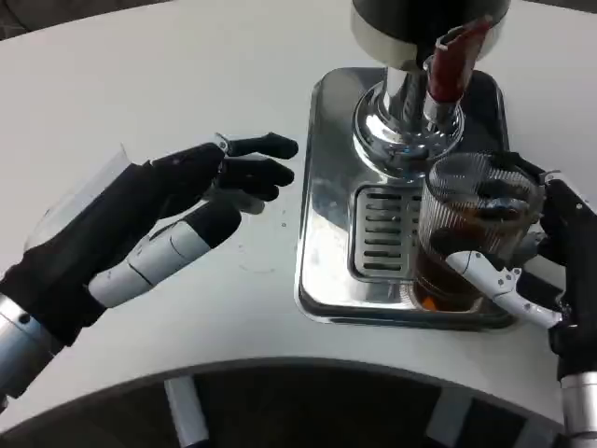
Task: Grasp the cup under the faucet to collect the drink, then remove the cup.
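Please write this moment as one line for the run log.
right hand: holds cup with dark drink | cup: above drip tray | left hand: open, apart

The setting is presenting as a robot test bench staged as a drinks station, not a working kitchen. A bare white table [140, 65] with a curved front edge is carrying a polished steel dispenser base [322, 205] with a slotted drip grille [378, 233], a chrome column [396, 117] and a red-handled faucet [452, 61].
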You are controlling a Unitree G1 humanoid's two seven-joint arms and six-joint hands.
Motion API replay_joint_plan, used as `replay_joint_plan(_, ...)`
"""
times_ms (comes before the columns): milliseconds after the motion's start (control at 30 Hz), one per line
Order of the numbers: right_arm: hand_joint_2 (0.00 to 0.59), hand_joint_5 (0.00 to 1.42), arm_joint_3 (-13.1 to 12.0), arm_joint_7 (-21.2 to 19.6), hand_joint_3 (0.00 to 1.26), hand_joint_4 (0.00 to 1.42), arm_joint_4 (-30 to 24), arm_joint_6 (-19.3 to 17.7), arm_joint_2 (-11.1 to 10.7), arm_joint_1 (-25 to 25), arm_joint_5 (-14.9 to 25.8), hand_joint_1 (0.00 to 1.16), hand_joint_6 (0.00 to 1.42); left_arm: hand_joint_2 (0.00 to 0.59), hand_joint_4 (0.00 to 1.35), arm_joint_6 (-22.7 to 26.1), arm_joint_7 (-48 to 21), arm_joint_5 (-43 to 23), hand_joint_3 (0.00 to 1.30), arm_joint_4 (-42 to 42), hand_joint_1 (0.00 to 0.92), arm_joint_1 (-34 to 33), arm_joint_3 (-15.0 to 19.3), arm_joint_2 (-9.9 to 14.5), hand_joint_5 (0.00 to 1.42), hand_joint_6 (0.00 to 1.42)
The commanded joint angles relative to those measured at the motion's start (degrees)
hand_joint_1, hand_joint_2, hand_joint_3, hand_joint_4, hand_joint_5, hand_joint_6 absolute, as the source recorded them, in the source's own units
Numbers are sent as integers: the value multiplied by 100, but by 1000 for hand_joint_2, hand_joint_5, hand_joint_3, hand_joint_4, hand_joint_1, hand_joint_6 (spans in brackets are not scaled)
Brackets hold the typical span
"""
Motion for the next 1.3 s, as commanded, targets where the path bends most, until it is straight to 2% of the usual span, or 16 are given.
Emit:
replay_joint_plan(33, 207, 1038, -25, -72, 676, 845, -190, -122, 30, 68, 33, 789, 1120, 114, 333, -117, 70, 95, 304, 76, 0, 126, -41, 16, 354, 392)
replay_joint_plan(467, 184, 1104, -102, -141, 709, 888, -492, -193, 42, 286, 5, 823, 1202, 121, 325, -257, 266, 592, 295, 109, 0, 344, -94, 43, 329, 361)
replay_joint_plan(767, 180, 1140, -144, -95, 733, 900, -967, -189, 62, 732, 42, 835, 1230, 121, 319, -314, 347, 689, 289, 180, 0, 332, -153, 28, 324, 349)
replay_joint_plan(1033, 152, 1117, -167, 38, 733, 889, -1294, -169, 28, 1051, 129, 889, 1254, 122, 318, -366, 401, 702, 287, 276, 0, 253, -115, 58, 317, 346)
replay_joint_plan(1133, 124, 1104, -172, 78, 733, 872, -1425, -177, 48, 1167, 153, 933, 1256, 122, 317, -367, 417, 730, 286, 268, 0, 263, -127, 68, 317, 345)
replay_joint_plan(1300, 121, 1104, -158, 132, 733, 879, -1661, -213, 75, 1410, 190, 951, 1272, 122, 287, -348, 462, 1010, 276, 170, 0, 307, -193, 145, 286, 310)
